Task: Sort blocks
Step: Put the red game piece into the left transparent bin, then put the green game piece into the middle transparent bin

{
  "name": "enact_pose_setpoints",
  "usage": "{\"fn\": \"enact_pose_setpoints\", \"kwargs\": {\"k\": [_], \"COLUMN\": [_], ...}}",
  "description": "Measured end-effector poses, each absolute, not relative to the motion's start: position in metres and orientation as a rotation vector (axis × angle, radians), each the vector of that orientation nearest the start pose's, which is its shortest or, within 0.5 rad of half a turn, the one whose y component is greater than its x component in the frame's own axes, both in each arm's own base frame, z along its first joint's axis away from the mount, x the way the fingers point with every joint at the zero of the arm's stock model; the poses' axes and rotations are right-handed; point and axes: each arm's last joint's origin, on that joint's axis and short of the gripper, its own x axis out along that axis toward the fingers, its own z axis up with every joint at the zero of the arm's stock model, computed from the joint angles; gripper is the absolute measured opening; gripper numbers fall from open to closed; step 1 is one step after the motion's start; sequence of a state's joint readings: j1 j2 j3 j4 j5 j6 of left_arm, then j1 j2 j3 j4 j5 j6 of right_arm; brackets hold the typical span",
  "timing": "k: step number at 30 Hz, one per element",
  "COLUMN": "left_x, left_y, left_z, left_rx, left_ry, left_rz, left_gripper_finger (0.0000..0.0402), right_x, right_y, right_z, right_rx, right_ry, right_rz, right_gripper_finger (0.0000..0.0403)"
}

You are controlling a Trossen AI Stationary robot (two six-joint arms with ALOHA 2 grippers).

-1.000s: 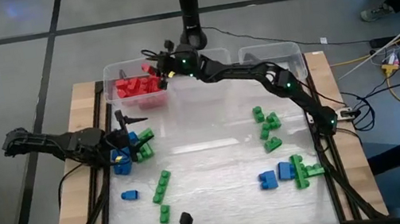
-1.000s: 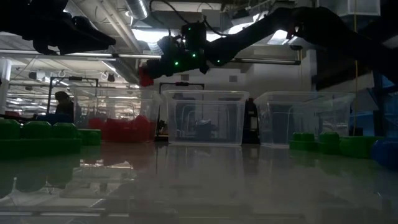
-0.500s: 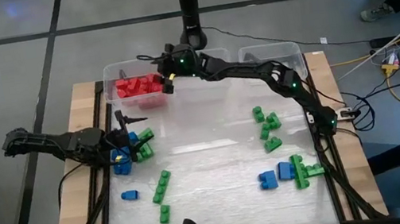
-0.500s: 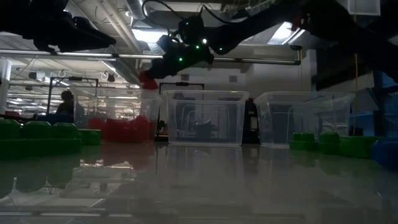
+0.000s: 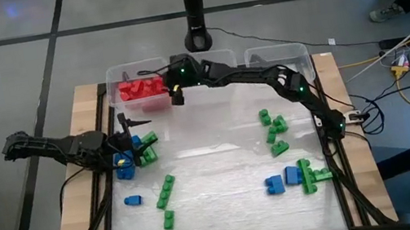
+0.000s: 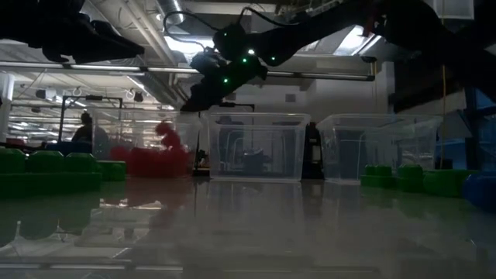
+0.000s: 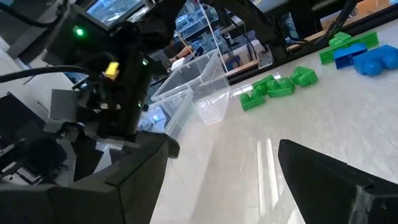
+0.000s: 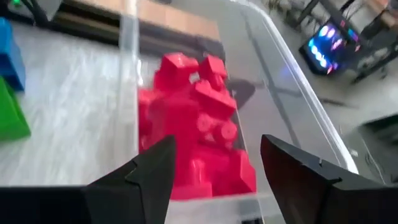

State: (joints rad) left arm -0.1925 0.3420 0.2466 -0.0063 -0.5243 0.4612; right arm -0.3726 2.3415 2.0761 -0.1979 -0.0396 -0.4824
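Red blocks point(image 8: 199, 124) lie piled in the clear left bin point(image 5: 111, 79) at the table's far edge. In the low view one red block point(image 6: 164, 132) shows inside that bin, above the pile. My right gripper point(image 5: 172, 91) hangs open over the bin's near right corner with nothing between its fingers point(image 8: 155, 168). Green blocks point(image 5: 275, 130) and blue blocks point(image 5: 285, 178) lie scattered on the table. My left gripper point(image 5: 132, 136) waits open at the table's left edge, beside a blue and green cluster point(image 5: 133, 158).
Two more clear bins point(image 6: 256, 147) point(image 6: 380, 147) stand along the far edge, right of the red one. A row of green blocks point(image 5: 166, 191) and a single blue block point(image 5: 133, 200) lie near left. The table's middle point(image 5: 210, 147) is bare.
My right gripper carried a red block at its fingertips above the left bin, then let it go; the block now sits lower, inside the bin. The gripper has tipped and drawn back toward the bin's near right corner.
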Motion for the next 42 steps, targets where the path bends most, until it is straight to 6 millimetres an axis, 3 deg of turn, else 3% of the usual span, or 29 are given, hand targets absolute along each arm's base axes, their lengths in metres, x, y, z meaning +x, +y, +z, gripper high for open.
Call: {"fn": "enact_pose_setpoints", "kwargs": {"k": [5,8,14,20,26,31,35,42], "left_x": [0.114,0.114,0.114,0.114,0.114,0.114,0.114,0.115], "left_y": [-0.007,-0.007,-0.007,-0.008,-0.008,-0.008,-0.008,-0.008], "left_z": [0.219,0.219,0.219,0.219,0.219,0.221,0.222,0.223], "left_rx": [0.488,0.488,0.488,0.48,0.478,0.467,0.462,0.441], "left_ry": [0.17,0.17,0.171,0.171,0.168,0.148,0.14,0.12], "left_rz": [0.304,0.304,0.303,0.302,0.303,0.308,0.31,0.315], "left_gripper_finger": [0.0296,0.0296,0.0296,0.0296,0.0296,0.0296,0.0296,0.0296], "right_x": [0.501,0.496,0.462,0.417,0.39,0.371,0.336,0.257], "right_y": [-0.19,-0.173,-0.113,-0.036,0.036,0.086,0.109,0.127], "right_z": [0.262,0.289,0.337,0.36,0.351,0.32,0.296,0.262], "right_rx": [-0.359,-0.373,-0.364,-0.349,-0.395,-0.402,-0.362,-0.243], "right_ry": [0.625,0.701,0.836,1.13,1.349,1.437,1.494,1.537], "right_rz": [-0.173,-0.115,-0.013,-0.047,-0.139,-0.131,-0.167,-0.378], "right_gripper_finger": [0.0232,0.0232,0.0232,0.0232,0.0232,0.0232,0.0232,0.0232]}}
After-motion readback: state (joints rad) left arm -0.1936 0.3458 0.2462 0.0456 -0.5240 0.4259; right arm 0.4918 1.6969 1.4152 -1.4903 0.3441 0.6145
